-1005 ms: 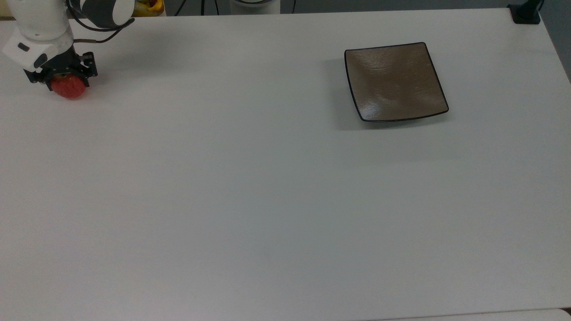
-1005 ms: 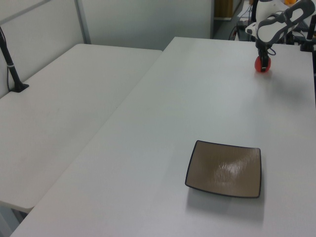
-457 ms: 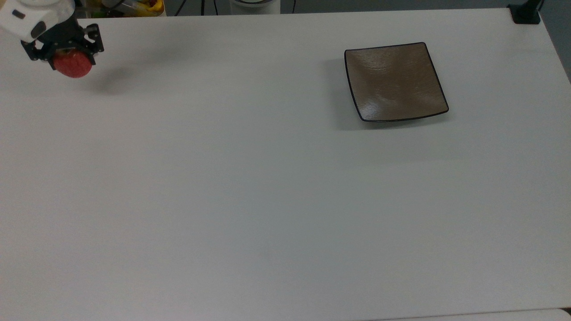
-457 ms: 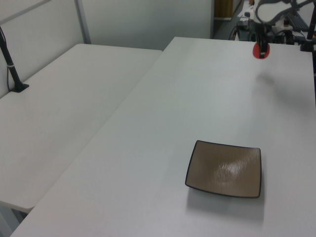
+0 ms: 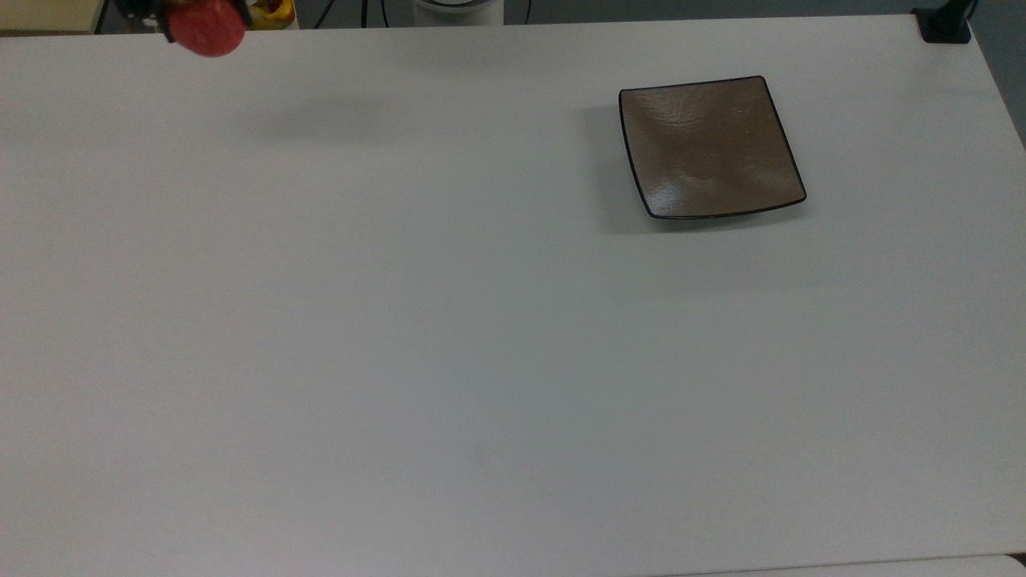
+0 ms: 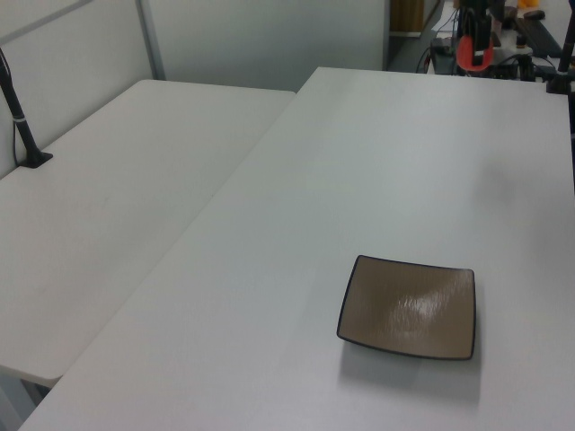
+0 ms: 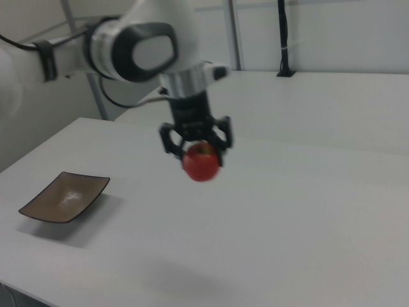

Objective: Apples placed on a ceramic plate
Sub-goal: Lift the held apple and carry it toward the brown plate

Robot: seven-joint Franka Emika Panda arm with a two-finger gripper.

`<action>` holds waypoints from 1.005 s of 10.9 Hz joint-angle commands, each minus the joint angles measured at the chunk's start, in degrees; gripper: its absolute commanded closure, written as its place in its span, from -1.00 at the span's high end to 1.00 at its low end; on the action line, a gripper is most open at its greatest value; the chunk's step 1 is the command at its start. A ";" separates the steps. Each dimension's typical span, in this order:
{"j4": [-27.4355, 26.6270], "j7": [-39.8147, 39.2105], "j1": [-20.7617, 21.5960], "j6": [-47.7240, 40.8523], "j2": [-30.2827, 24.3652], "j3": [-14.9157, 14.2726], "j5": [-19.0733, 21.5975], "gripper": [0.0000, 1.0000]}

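Observation:
My gripper is shut on the red apple, holding it well above the white table. In the top view the apple hangs at the upper left edge, with the gripper mostly cut off by the frame. The left view shows the apple high at the far end, under the gripper. The square brown ceramic plate lies bare on the table at the top view's upper right, far from the apple. The plate sits near the front in the left view, and the plate at the right view's left.
A second white table adjoins on the left view's left, with a black clamp post on it. A black clamp sits at the top view's upper right corner. Cables and yellow items lie beyond the far edge.
The gripper has lifted the apple off the table and carried it up and toward the top view's right, from the far left edge to near the upper edge. The plate has not moved.

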 commanded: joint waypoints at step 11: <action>0.49 54.80 18.15 3.82 4.98 29.34 4.56 -0.13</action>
